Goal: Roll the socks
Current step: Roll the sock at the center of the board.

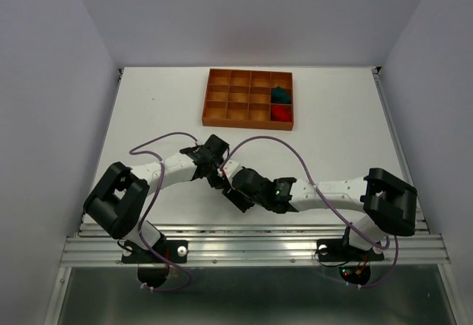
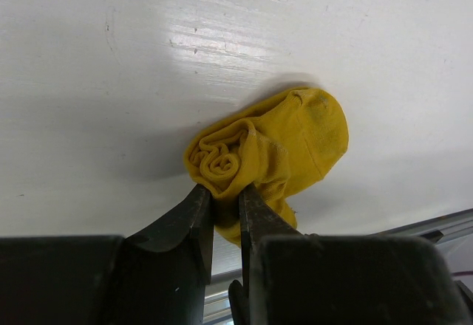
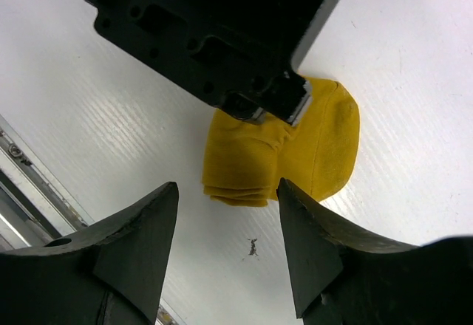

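Three socks are counted. One yellow sock [image 2: 288, 137], part rolled, is pinched on the counter [image 2: 111, 81] by the left fingers [image 2: 188, 225]. The right fingers [image 3: 144, 229] are held spread nearby. One teal sock [image 1: 279, 93] and one red sock [image 1: 280, 111], seemingly bundled, are seen in the tray [image 1: 229, 100].

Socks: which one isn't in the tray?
The yellow sock, pinched on the table by the left gripper; the red sock and teal sock lie in the orange tray.

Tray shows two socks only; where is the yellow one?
The yellow sock lies on the table near its front edge, rolled end pinched between the left fingers, seen in both wrist views.
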You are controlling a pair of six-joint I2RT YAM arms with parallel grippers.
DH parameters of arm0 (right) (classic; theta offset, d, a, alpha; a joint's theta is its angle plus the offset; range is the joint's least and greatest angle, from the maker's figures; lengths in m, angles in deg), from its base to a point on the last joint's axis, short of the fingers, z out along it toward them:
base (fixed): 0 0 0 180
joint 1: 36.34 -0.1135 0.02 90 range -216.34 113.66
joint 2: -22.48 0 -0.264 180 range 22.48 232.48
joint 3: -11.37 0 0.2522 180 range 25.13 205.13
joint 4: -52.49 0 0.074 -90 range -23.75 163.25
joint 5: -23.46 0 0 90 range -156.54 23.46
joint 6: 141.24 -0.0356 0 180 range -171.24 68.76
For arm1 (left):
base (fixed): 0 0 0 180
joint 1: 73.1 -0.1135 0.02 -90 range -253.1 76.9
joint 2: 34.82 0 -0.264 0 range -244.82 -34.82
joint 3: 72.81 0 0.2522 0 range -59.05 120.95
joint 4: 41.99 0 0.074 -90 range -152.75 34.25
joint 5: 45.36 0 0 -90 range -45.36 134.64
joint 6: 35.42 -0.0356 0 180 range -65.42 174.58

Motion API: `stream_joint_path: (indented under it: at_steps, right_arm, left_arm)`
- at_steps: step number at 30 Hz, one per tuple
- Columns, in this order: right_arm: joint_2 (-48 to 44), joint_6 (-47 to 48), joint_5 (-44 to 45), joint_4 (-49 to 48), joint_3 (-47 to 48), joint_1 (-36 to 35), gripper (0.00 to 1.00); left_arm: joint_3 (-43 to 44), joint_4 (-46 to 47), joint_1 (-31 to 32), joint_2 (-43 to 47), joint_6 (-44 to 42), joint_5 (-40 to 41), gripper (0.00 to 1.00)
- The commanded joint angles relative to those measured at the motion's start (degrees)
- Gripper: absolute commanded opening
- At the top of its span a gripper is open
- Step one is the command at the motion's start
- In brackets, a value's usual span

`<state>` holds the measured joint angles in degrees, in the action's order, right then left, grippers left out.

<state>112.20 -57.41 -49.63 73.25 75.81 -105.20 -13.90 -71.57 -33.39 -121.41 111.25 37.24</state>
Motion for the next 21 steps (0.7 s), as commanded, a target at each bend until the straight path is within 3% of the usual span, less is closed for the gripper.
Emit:
stream_joint_path:
  at_steps: [1, 16, 21]
  right_arm:
    - [0.9, 1.7, 1.5, -2.5, 2.7, -1.1, 0.62]
    - [3.8, 2.4, 1.5, -4.4, 2.2, -2.7, 0.61]
    - [5.6, 2.2, 2.1, -3.1, 2.4, -3.3, 0.57]
  left_arm:
    - [-0.8, -6.7, 0.5, -2.5, -1.8, 2.1, 0.0]
    - [-1.2, -6.1, 0.5, -2.4, -1.7, 0.7, 0.0]
    - [-1.1, -6.1, 0.5, -2.4, -1.7, 0.2, 0.0]
